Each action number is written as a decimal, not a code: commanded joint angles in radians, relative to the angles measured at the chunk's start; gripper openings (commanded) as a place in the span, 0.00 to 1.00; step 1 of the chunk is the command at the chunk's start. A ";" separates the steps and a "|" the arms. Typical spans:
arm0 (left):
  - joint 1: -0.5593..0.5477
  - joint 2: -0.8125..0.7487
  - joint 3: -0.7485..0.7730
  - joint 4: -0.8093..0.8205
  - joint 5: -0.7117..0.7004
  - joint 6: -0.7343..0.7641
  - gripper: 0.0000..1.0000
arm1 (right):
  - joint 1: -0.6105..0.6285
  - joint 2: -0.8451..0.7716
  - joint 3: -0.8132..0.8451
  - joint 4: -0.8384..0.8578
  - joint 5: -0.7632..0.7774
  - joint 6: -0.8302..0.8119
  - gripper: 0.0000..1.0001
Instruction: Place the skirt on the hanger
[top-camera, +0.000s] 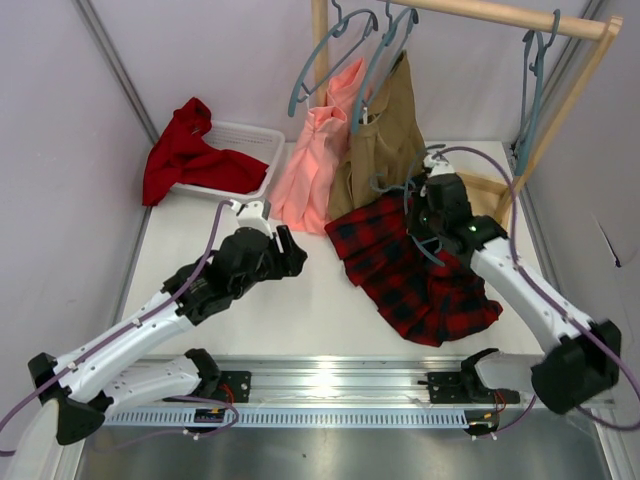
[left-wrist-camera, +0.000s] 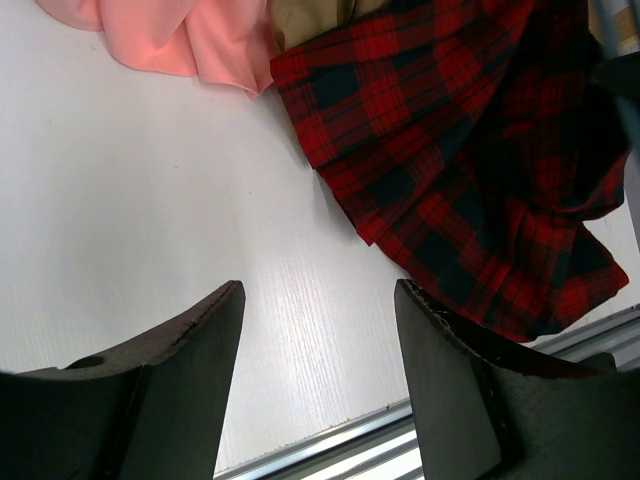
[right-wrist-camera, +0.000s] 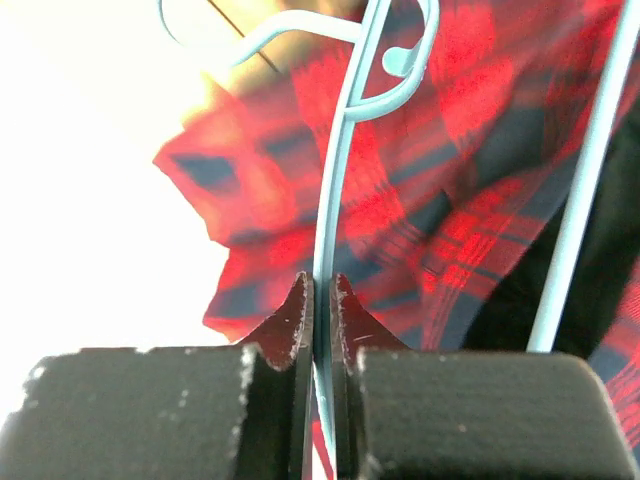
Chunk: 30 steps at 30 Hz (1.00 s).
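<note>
Right wrist view: my right gripper has its fingers pinched together on a thin bar of the hanger, and that bar runs up across the skirt. A second pale bar stands further right over the same cloth. In the top external view I see the skirt crumpled on the table, right of centre. Its far edge lies by the hems of the pink garment and the tan garment, which hang from the wooden rail. My left gripper hovers with its fingers apart above bare table, just left of the skirt, gripping nothing.
</note>
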 joint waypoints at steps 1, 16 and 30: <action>0.012 -0.016 0.012 0.005 -0.021 -0.010 0.67 | 0.001 -0.182 0.022 0.126 -0.037 0.097 0.00; 0.012 -0.001 0.038 -0.010 0.003 -0.007 0.67 | -0.015 -0.421 0.009 0.526 -0.028 0.317 0.00; 0.012 -0.009 0.043 -0.019 -0.006 -0.013 0.67 | -0.082 -0.298 0.256 0.799 0.031 0.410 0.00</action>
